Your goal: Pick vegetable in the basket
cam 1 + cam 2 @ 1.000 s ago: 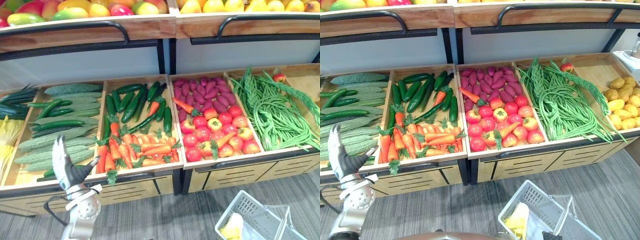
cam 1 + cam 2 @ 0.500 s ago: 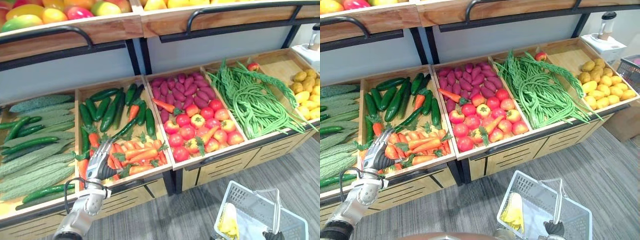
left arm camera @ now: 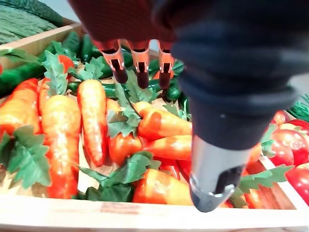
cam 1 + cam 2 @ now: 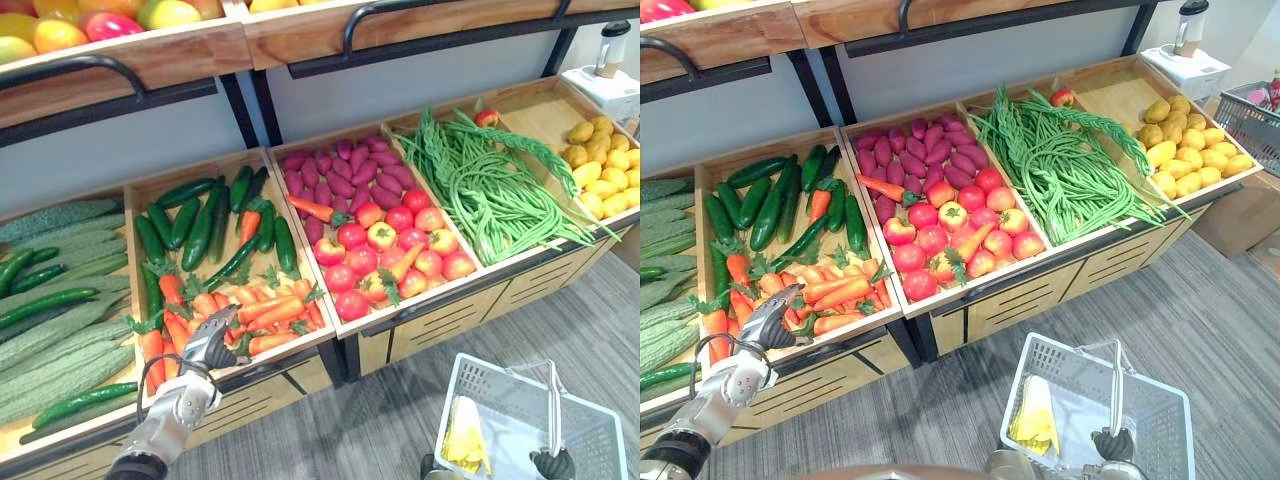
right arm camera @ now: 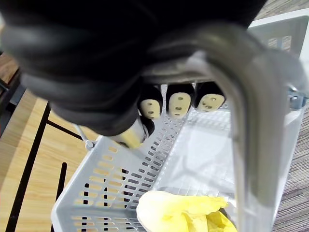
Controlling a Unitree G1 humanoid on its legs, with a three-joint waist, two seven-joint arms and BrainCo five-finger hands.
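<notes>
Orange carrots (image 4: 265, 310) with green tops fill the front of a wooden bin, with dark cucumbers (image 4: 200, 215) behind them. My left hand (image 4: 210, 340) hovers open over the front carrots (image 3: 91, 116), its straight fingers (image 3: 140, 67) pointing at them and its thumb (image 3: 212, 179) apart. Nothing is in its grasp. Down at the floor my right hand (image 4: 552, 463) is shut on the handle (image 5: 251, 125) of a white plastic basket (image 4: 1095, 350). A yellow leafy item (image 4: 1037, 418) lies inside the basket.
Pale gourds (image 4: 60, 340) lie in the bin left of the carrots. To the right come tomatoes (image 4: 385, 250), purple roots (image 4: 345, 165), long green beans (image 4: 490, 190) and potatoes (image 4: 600, 155). A shelf of fruit (image 4: 100, 25) overhangs the bins. Grey floor (image 4: 380, 420) lies in front.
The camera has swung to the right. My left hand has moved from the gourd bin's front across to the carrots and come down low over them. The right hand still holds the basket.
</notes>
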